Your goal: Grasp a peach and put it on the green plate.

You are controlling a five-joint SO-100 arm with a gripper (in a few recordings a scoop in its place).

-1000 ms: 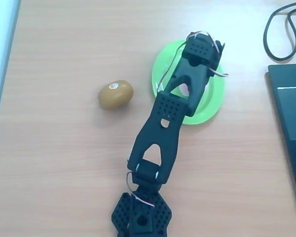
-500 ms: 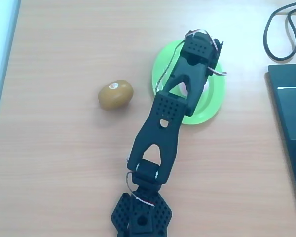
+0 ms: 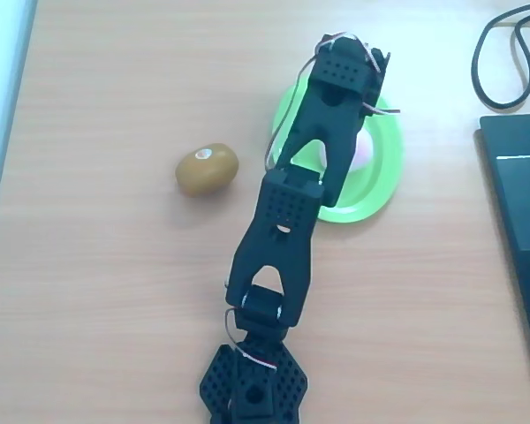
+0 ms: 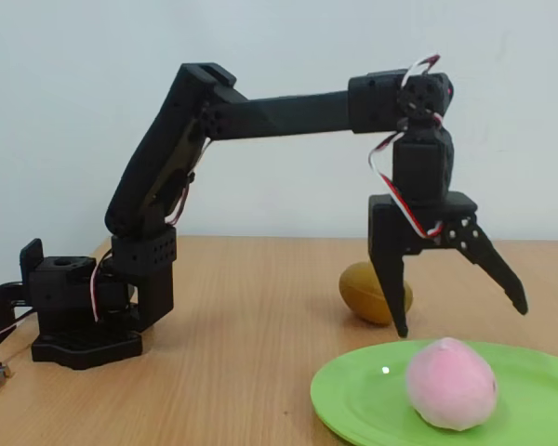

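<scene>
**A:** Fixed view first, nearest stuff: the small pale pink, roundish smooth toy peach (image 4: 450,383) is sitting on the bright lime-green glossy oval plastic plate (image 4: 353,398), right at the front. Looks placed to me.

**B:** Yeah, and the black two-finger gripper (image 4: 460,318) hangs just above and a bit behind it, jaws spread wide, nothing in them. No contact with the fruit that I can see.

**A:** So the peach lies straight below the open fingers, slightly toward the camera. If the arm has to go anywhere, I'd guess up and back, clear of the fruit.

**B:** Agreed. Behind the gripper there's the brown-olive oval fruit (image 4: 375,291) on the wooden table (image 4: 242,344), well off the plate.

**A:** Overhead view backs that up: a sliver of pink peach (image 3: 363,152) peeks out beside the arm over the plate (image 3: 384,181), and the brown one (image 3: 208,170) sits apart to the left.
</scene>
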